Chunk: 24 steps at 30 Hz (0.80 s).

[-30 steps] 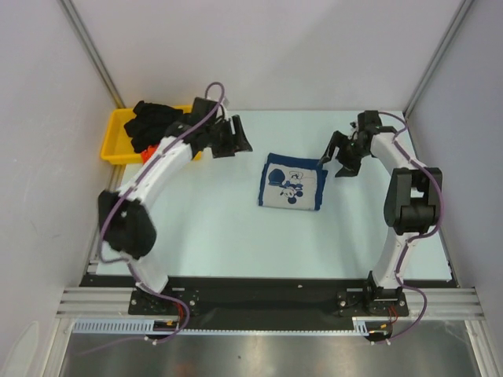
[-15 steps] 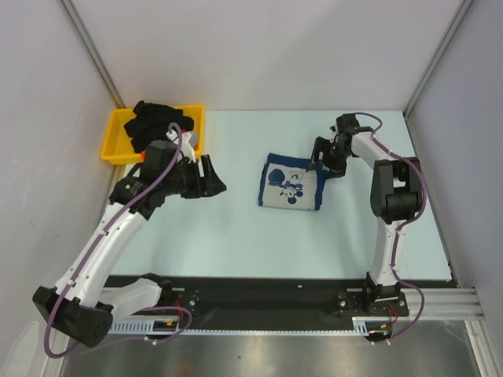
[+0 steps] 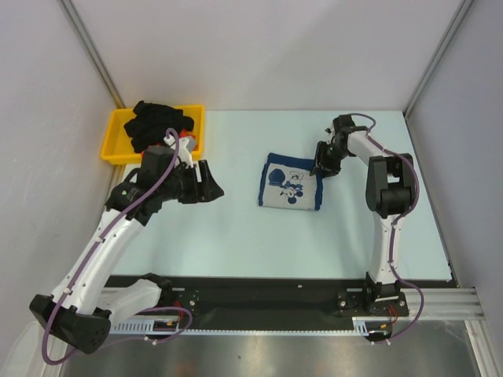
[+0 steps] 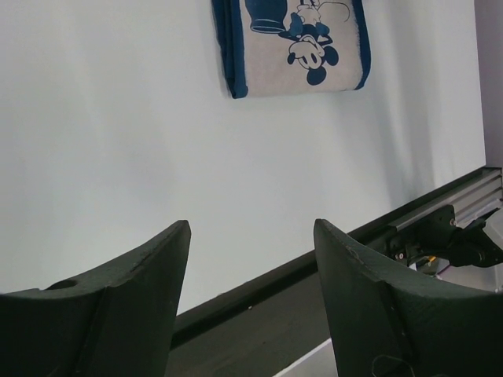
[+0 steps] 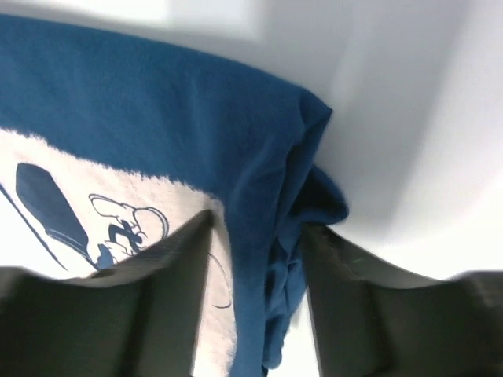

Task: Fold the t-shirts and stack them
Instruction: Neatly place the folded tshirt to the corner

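Over the navy t-shirt [image 5: 157,118] edge, right jaws straddle a fold, grip unclear; left jaws gape.

The left fingers [image 4: 118,314] swing nearer, now level with the navy t-shirt [image 3: 291,182] on its left; the right fingers [image 5: 157,298] close in over its far-right corner.
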Tool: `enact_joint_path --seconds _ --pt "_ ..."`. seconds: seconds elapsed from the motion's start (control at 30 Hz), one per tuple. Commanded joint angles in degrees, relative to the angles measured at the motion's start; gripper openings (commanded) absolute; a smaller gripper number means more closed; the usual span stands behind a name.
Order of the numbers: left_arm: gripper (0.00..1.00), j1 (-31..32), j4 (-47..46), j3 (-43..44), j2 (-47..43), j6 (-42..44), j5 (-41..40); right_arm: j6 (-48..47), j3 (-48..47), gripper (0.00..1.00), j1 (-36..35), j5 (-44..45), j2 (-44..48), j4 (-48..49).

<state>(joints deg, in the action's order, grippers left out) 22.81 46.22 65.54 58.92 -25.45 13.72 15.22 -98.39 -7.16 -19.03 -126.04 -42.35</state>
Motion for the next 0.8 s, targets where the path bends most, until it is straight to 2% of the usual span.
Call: enact_joint_path --seconds 0.0,0.07,0.13,0.17,0.27,0.4,0.57,0.63,0.77 --pt "0.70 -0.2 -1.4 -0.1 -0.4 0.0 0.8 -1.9 -2.4 0.45 0.3 -4.2 -2.8 0.0" --pt "0.70 -0.3 -1.8 -0.3 -0.3 -0.2 1.1 -2.1 -1.8 0.28 1.1 -6.2 -3.2 0.3" --pt "0.70 -0.3 -2.1 -0.6 -0.6 -0.3 1.3 -1.1 -0.1 0.24 2.8 -7.7 -2.3 2.4" --pt "0.70 -0.4 -2.2 -0.7 -0.6 -0.3 1.5 -0.4 1.5 0.04 3.4 -8.2 -1.9 3.1" --pt "0.70 -0.7 -2.1 -0.8 -0.6 0.0 2.1 2.7 6.3 0.00 6.6 -10.6 1.0 6.0" --pt "0.70 -0.9 -3.1 -0.9 -0.3 0.0 3.2 7.7 13.6 0.00 9.0 -8.1 7.5 9.2" --pt "0.70 -1.1 -4.6 -0.8 0.9 0.1 5.1 18.4 22.1 0.00 10.9 -1.1 16.9 11.1" --pt "0.70 -1.0 -5.0 -0.8 0.9 0.1 5.6 22.1 26.8 0.00 11.8 4.8 20.6 10.2" --pt "0.70 -1.0 -5.4 -1.7 -0.2 0.1 7.1 31.3 37.4 0.00 17.6 12.3 32.7 10.0"
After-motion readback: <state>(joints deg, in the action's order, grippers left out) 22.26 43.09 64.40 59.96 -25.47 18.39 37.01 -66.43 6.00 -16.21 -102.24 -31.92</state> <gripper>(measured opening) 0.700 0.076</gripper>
